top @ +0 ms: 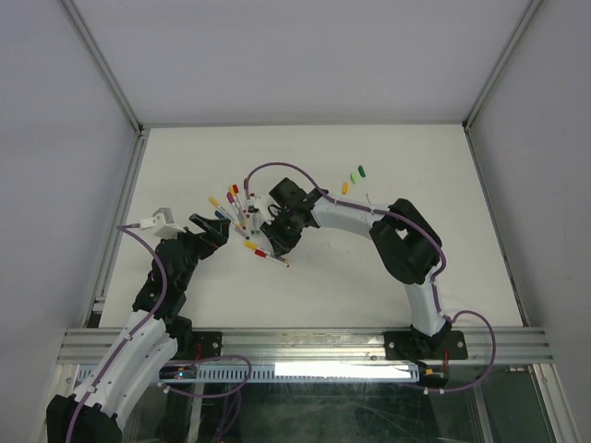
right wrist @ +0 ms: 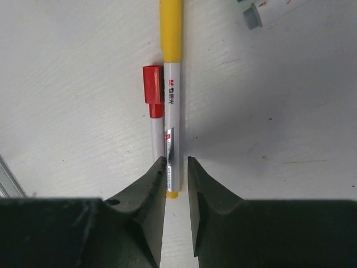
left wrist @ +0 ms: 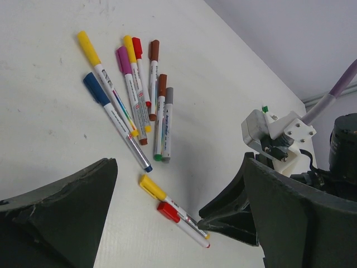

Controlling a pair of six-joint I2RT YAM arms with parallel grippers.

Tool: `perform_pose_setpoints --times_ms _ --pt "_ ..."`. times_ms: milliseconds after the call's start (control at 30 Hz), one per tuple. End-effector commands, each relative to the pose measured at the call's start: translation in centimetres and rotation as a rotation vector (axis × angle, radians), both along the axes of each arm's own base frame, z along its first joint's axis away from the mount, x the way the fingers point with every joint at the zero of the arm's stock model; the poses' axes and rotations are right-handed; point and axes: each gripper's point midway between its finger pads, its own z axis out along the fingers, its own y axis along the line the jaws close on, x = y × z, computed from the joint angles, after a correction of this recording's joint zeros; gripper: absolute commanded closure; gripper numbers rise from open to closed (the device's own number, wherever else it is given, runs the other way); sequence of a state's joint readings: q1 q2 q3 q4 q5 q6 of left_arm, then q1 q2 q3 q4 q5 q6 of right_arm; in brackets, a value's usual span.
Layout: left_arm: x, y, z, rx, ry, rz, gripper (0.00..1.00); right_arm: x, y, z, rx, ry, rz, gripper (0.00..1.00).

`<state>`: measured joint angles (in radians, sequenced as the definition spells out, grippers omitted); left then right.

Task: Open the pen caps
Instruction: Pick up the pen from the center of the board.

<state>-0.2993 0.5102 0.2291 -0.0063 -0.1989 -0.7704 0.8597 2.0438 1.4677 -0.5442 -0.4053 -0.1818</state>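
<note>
**A:** Your right tool is nearly together astride the tail of the yellow-capped pen — can't tell if it's clamped. Your left tool is wide apart.

**B:** The yellow cap sits top centre, and the red-capped neighbour touches it — you'll maybe drag both.

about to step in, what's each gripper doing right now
left gripper: open, empty
right gripper: nearly closed around yellow pen end, grip cannot be told
</note>
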Motion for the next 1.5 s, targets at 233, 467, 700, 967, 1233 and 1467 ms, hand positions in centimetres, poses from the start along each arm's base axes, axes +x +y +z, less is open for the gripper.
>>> perform_pose_setpoints --times_ms 233,467,700,967,1233,1467 --pt "0.3 -0.5 1.3 -0.03 -0.053 -0.024 0.01 0.2 1.3 0.8 0.026 -0.026 0.029 0.76" --pt "0.3 -0.7 1.3 -0.033 -0.052 -0.03 0.01 0.4 1.1 0.3 -0.007 -0.059 0.035 0.76" --pt "0.3 -0.7 1.2 -0.032 -0.052 -0.031 0.01 1.6 0.1 -0.1 -0.074 -0.141 0.026 0.82" --pt "0.3 -0.6 1.2 -0.029 -0.051 -0.03 0.01 1.4 -1.4 0.1 -0.1 -0.176 0.043 0.91" --pt "0.2 -0.6 1.2 -0.026 -0.054 -0.033 0.01 1.4 -4.5 -0.1 -0.136 -0.178 0.039 0.94" --pt "0.2 -1.0 1.2 -0.036 -0.055 -0.052 0.01 1.2 -7.2 -1.2 -0.192 -0.182 0.036 0.89"
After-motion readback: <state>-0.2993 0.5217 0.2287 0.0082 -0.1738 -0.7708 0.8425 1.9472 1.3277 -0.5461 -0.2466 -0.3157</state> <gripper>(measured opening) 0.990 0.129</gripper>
